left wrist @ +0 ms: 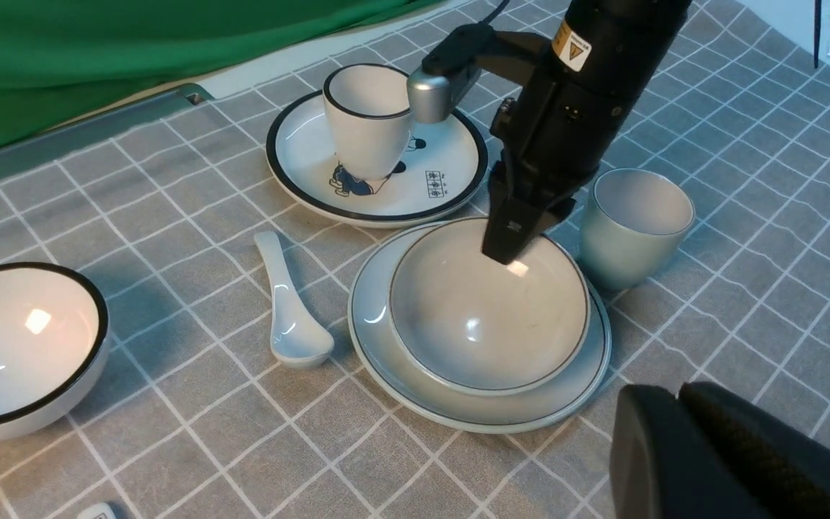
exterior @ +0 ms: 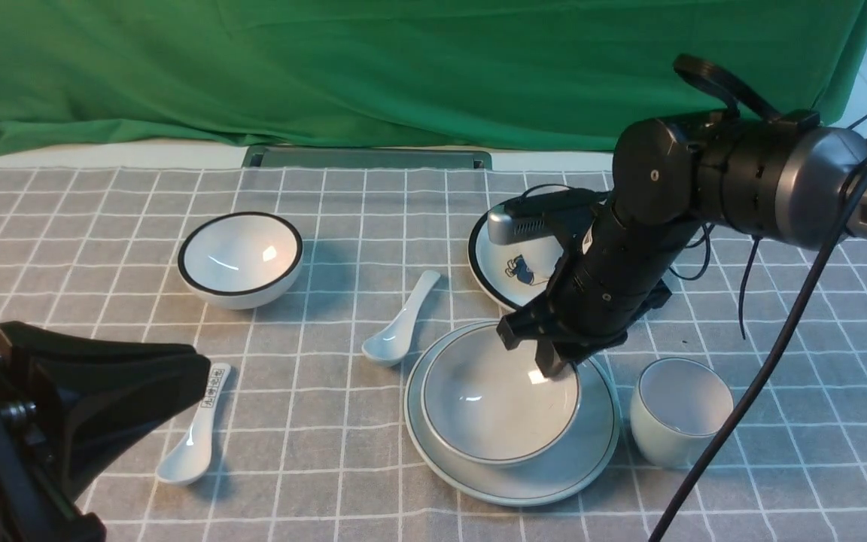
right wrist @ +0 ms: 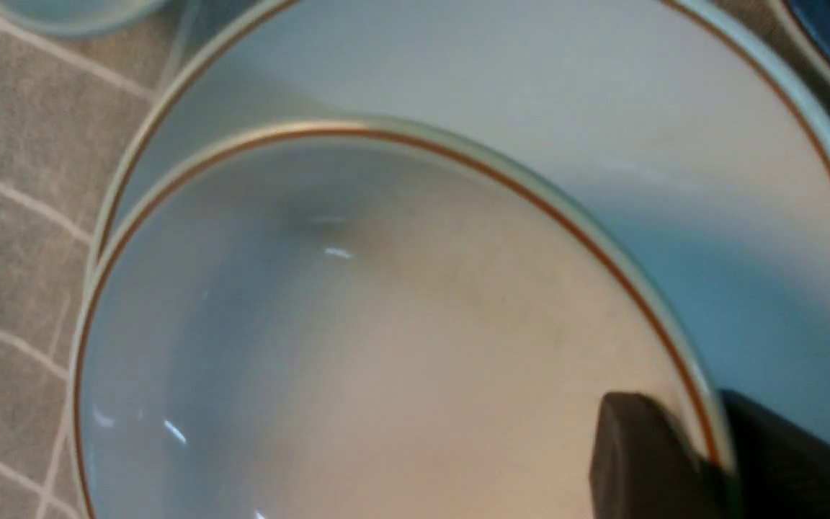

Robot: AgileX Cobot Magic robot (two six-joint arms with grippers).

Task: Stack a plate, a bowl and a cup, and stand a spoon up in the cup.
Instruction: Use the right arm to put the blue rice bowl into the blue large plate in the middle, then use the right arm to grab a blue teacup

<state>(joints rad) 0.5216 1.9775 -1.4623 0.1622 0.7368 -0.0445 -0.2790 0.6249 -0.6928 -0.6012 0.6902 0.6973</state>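
Pale-white stoneware, partly stacked. We find the bowl [exterior: 490, 406] seated on the plate [exterior: 554, 482]. The cup [exterior: 678, 410] stands on the grey checked tabletop [exterior: 328, 467] just right of the plate, and the plain spoon [exterior: 400, 324] lies to its left.

The right end effector [right wrist: 717, 461] straddles the bowl's far rim, one finger inside and one outside. We cannot tell whether the jaws pinch the rim or stand just clear of it. The left end effector [exterior: 196, 373] rests closed and empty at the near left.

Hazards, in our judgement:
- A finger that catches the rim on withdrawal would tip the bowl or drag it off-centre.
- A sideways swing could knock the nearby cup.
- The glazed, rounded cup may slip under a shallow grip.
- The black-rimmed cup [left wrist: 368, 119] behind invites confusion.
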